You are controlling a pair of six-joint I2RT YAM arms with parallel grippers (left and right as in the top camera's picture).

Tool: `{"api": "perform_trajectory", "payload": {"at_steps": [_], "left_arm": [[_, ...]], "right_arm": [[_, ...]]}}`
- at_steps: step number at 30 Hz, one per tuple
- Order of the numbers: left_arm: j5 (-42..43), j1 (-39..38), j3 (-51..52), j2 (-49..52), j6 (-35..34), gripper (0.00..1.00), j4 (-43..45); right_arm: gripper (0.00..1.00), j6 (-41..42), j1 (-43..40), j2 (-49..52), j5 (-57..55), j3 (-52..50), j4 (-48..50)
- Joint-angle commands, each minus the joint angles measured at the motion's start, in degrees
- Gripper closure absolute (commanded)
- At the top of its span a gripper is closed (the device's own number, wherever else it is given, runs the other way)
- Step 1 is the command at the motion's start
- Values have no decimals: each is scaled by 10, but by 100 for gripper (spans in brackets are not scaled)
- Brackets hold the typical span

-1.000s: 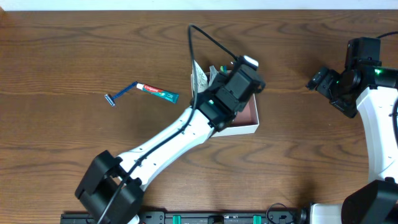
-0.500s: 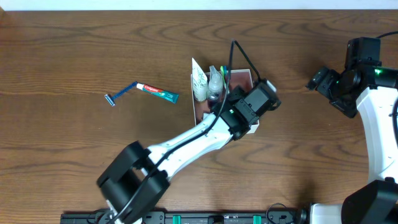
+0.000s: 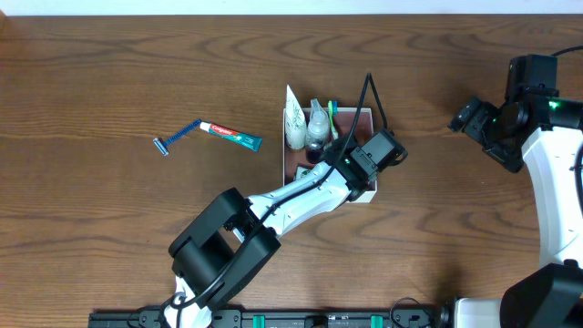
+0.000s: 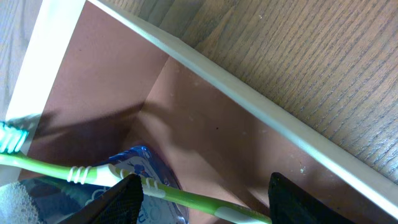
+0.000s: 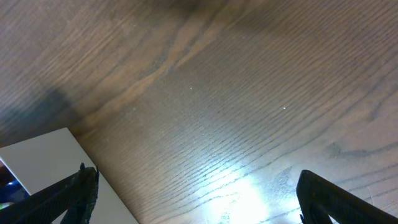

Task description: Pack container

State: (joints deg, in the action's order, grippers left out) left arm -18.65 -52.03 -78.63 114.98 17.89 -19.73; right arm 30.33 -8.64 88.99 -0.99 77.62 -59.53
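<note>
- The container [image 3: 363,111] is a square, shallow box with thin white walls [image 4: 249,102] and a flat, matte, dusty pink-brown floor [image 4: 186,106]. It sits directly beneath the left gripper [image 4: 204,185], with one inner corner just ahead of the fingertips.
- The left gripper is released: its dark fingers [image 4: 127,199] stand apart and clasp nothing.
- A slim green toothbrush [image 4: 155,191] with white ribs on its handle lies across the floor between and below those fingers. It rests on a glossy blue-printed packet [image 4: 142,163].
- A white pouch [image 3: 294,120] and a small clear bottle [image 3: 316,126] lean in the container's far-left side, beyond the left gripper.
- A blue razor [image 3: 175,140] and a toothpaste tube [image 3: 230,136] lie on the grained brown wood table [image 3: 109,73], well to the left gripper's left.
- The right gripper [image 5: 205,199] is well off to the container's right. Its fingers are spread wide over bare wood and hold nothing.
</note>
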Motion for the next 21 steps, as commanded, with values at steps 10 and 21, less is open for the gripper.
{"api": "perform_trajectory", "payload": {"at_steps": [10,21], "left_arm": [[0,16,-3,5,-115,34,7],[-1,16,-3,5,-341,48,7]], "right_arm": [[1,-8,-5,2,0,2,-1],[1,-8,-5,2,0,2,-1]]}}
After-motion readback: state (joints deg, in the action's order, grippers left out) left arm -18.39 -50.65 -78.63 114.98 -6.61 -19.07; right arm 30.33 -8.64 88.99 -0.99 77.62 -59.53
